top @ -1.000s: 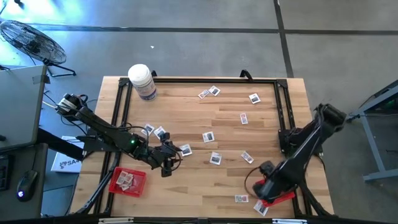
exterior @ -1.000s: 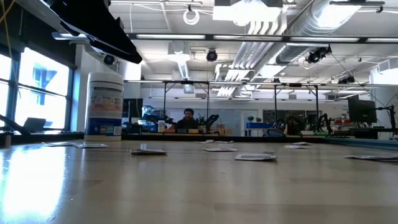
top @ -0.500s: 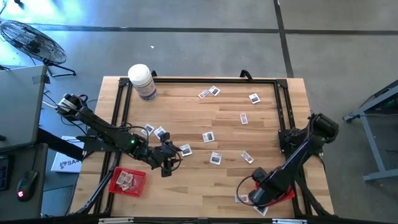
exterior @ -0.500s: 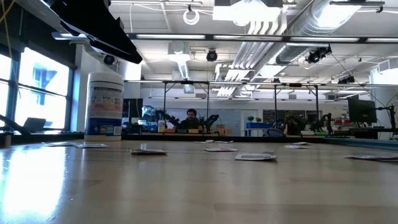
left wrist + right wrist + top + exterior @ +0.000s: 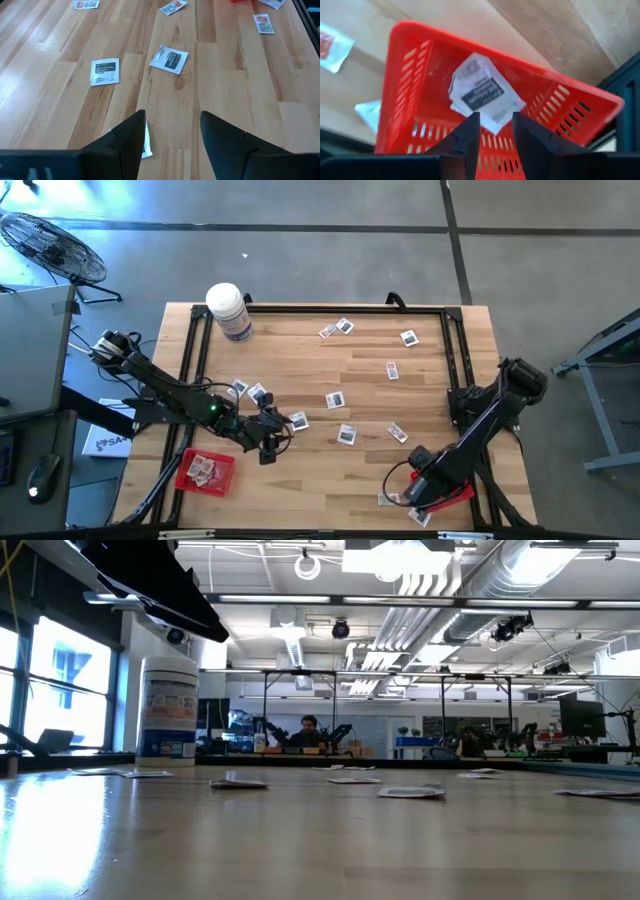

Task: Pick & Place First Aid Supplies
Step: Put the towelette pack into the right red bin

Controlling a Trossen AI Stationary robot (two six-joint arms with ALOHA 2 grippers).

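Right gripper has lowered slightly over its red tray since half a second ago; the left arm has not moved.

Right gripper hangs above the tray at the table's right front corner, fingers parted, grasping nothing; 1 white packet lies inside the tray. Left gripper hovers well above the wooden table with fingers spread, empty, a packet beside its finger. Other packets lie scattered mid-table. Left red tray holds several packets. A white bottle stands at the back left.
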